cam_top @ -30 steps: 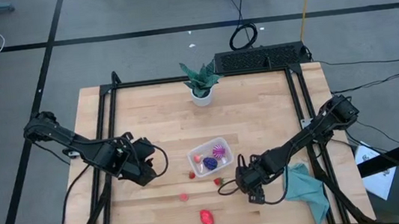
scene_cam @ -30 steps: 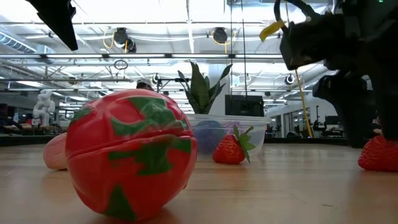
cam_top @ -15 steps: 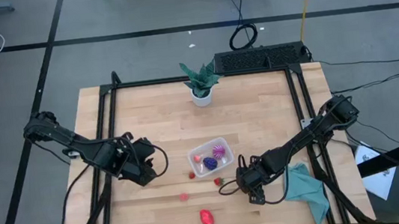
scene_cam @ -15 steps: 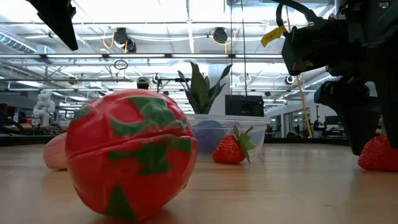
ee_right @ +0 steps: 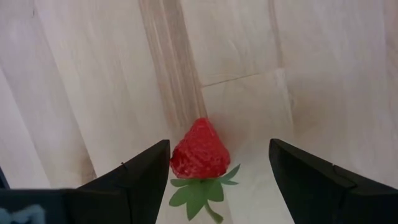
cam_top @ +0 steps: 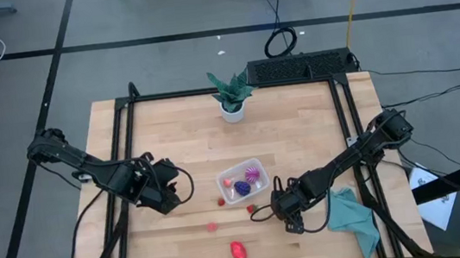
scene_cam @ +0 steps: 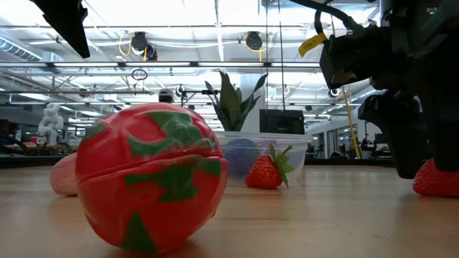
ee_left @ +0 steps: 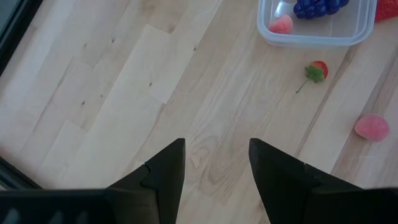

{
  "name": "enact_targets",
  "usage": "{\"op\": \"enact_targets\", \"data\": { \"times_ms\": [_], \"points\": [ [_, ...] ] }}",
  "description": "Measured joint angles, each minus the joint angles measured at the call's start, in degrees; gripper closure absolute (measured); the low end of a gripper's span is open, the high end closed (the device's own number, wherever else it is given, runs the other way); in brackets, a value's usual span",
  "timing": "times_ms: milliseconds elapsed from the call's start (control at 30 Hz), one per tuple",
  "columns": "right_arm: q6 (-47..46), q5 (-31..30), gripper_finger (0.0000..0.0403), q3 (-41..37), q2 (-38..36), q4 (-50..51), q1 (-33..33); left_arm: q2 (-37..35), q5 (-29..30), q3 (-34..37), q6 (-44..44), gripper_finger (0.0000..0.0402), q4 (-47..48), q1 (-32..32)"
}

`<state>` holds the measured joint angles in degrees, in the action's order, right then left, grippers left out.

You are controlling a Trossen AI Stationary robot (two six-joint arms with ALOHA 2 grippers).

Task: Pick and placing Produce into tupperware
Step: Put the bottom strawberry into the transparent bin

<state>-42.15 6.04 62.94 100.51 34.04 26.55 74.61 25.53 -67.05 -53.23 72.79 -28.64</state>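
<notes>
The clear tupperware (cam_top: 242,180) sits mid-table and holds purple grapes (cam_top: 243,187), a striped purple piece (cam_top: 255,175) and a pink piece (cam_top: 229,181). On the wood near it lie a strawberry (cam_top: 220,202), a second strawberry (cam_top: 251,209), a pink fruit (cam_top: 212,227) and a red-green fruit (cam_top: 239,251). My right gripper (ee_right: 219,155) is open, low over the table, its fingers either side of the second strawberry (ee_right: 200,152) without touching it; this strawberry lies on its side. My left gripper (ee_left: 216,168) is open and waits left of the container.
A potted green plant (cam_top: 231,94) stands near the far edge. A teal cloth (cam_top: 353,219) lies by the right rail beside my right arm. Black frame rails run along both sides of the table. Bare wood (cam_top: 301,138) spreads between the container and the plant.
My right gripper has sunk a little over the strawberry near the container; in the low view its fingers now cover part of that strawberry. The fruits and the container have stayed put.
</notes>
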Motion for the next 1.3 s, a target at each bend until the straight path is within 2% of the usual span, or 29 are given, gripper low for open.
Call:
{"op": "enact_targets", "data": {
  "times_ms": [1300],
  "points": [
    [-3.43,0.09,0.014,0.0,0.02,0.78,0.59,0.0,-0.05,0.0,0.22,0.0217,0.0,0.0]
  ]
}}
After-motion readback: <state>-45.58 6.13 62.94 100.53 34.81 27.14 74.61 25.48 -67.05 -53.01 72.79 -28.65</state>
